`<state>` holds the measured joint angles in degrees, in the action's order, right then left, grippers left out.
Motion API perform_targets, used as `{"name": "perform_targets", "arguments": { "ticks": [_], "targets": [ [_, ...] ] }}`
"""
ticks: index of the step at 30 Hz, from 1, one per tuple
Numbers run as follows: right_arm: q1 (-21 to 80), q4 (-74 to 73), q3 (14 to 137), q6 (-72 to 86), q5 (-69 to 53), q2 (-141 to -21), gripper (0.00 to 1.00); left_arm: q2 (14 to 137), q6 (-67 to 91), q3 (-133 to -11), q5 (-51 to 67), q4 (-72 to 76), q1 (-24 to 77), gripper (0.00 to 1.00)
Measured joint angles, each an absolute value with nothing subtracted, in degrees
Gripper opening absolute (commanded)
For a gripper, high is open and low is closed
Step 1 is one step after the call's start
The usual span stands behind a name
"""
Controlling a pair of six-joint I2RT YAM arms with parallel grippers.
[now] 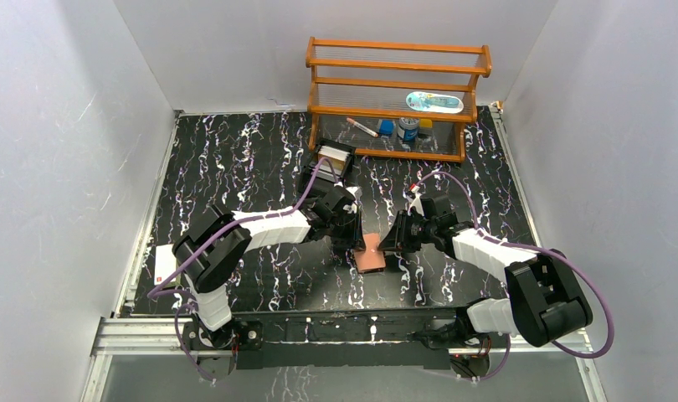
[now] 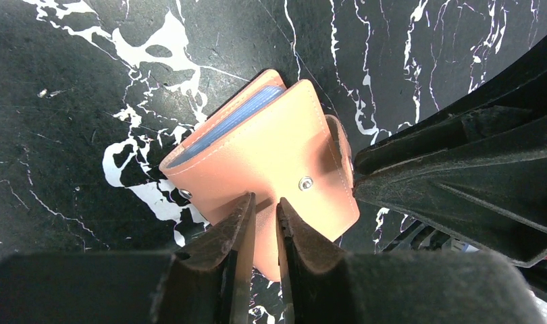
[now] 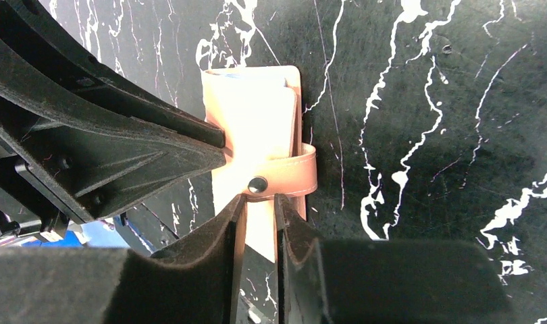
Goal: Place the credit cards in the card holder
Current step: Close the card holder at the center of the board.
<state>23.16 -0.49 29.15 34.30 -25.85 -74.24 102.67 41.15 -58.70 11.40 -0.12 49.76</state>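
You are working on a black desk (image 1: 235, 167) veined with white, boxed in by plain pale walls (image 1: 68, 126), with a wooden rack (image 1: 398, 63) standing along the far edge and a black tray (image 1: 334, 159) sitting just in front of it. The card holder (image 1: 372, 254) is lying folded near the middle of the desk, between your left pincer (image 1: 355, 239) and right pincer (image 1: 392, 249), which are meeting over it. Only the overhead view is showing you a white card (image 1: 164, 264) lying well apart at the desk's left edge. Both wrist views are showing a pale blue card (image 2: 230, 121) peeking out of the folded leather. The right wrist view is giving you the snap tab (image 3: 284, 175) looping over the holder's edge. Each pincer's fingers are standing nearly together over the leather, and whether either is pinching it you cannot tell.
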Motion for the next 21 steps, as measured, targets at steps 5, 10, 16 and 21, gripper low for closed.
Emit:
{"name": "perform_targets", "arguments": {
  "ticks": [5,10,16,21],
  "targets": [
    [22.6,-0.6,29.3,34.1,-25.8,-74.2,0.24,102.8,41.1,-59.0,11.3,-0.7,49.8,0.17],
    [22.1,-0.6,29.8,34.1,-26.1,-74.3,0.27,102.8,41.1,-59.1,11.2,-1.0,49.8,0.17],
    [22.1,-0.2,30.7,34.0,-27.3,-75.2,0.28,103.0,41.1,-59.4,11.2,-1.4,49.8,0.17],
    [22.1,0.0,30.7,34.0,-28.2,-76.5,0.27,103.0,41.1,-59.5,11.2,-1.5,49.8,0.17]
  ]
}}
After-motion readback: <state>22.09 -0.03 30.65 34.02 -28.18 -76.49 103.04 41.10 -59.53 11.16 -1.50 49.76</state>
